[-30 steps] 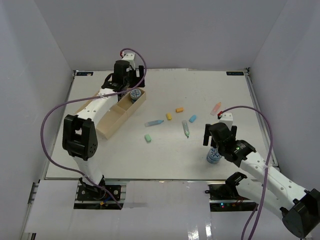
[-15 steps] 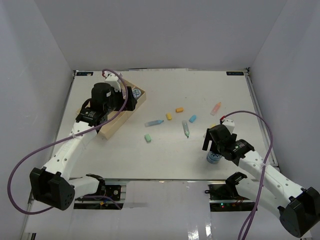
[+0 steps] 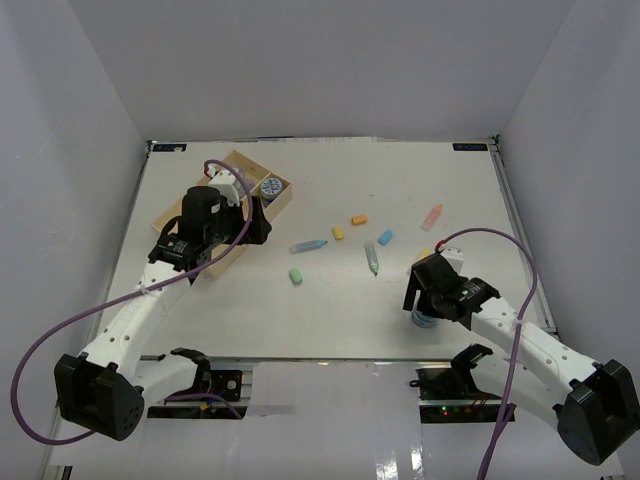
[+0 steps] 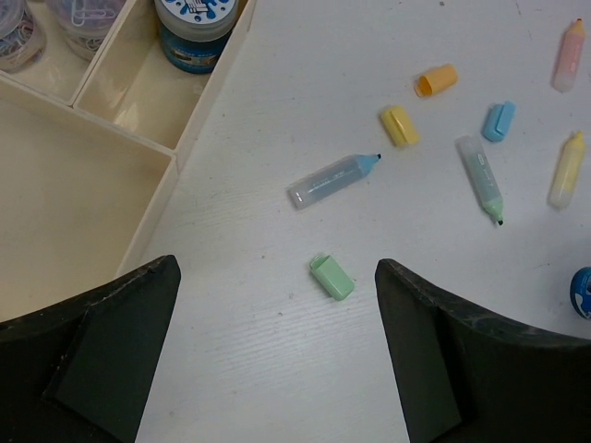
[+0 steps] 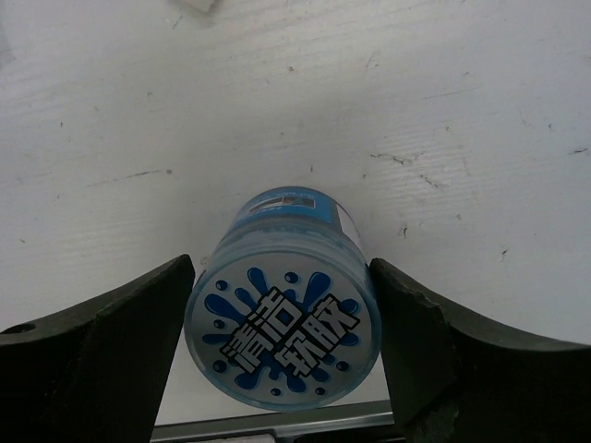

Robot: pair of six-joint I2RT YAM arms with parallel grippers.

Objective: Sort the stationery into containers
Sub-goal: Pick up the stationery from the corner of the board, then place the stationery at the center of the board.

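Observation:
The pale-wood tray (image 3: 283, 203) lies at the back left, with a blue-and-white jar (image 3: 270, 187) standing in a small compartment. In the left wrist view the tray (image 4: 157, 212) also holds that jar (image 4: 196, 28) and clear tubs of small things. My left gripper (image 3: 258, 218) is open and empty above the table (image 4: 277, 266), just short of a green stub (image 4: 331, 276). My right gripper (image 3: 425, 312) is down over the second blue-and-white jar (image 5: 282, 318). Its fingers (image 5: 138, 314) touch both sides of the jar, which stands on the table.
Loose on the table are a blue stick (image 4: 332, 180), yellow stub (image 4: 399, 125), orange stub (image 4: 435, 79), blue stub (image 4: 498, 121), green stick (image 4: 480, 175), pink stick (image 4: 566, 55) and yellow stick (image 4: 564, 169). The table's near edge (image 5: 277, 425) is just in front of the right jar.
My left arm has drawn back from the far end of the tray toward the near side, leaving the jar in its compartment. My right gripper has sunk lower around its jar.

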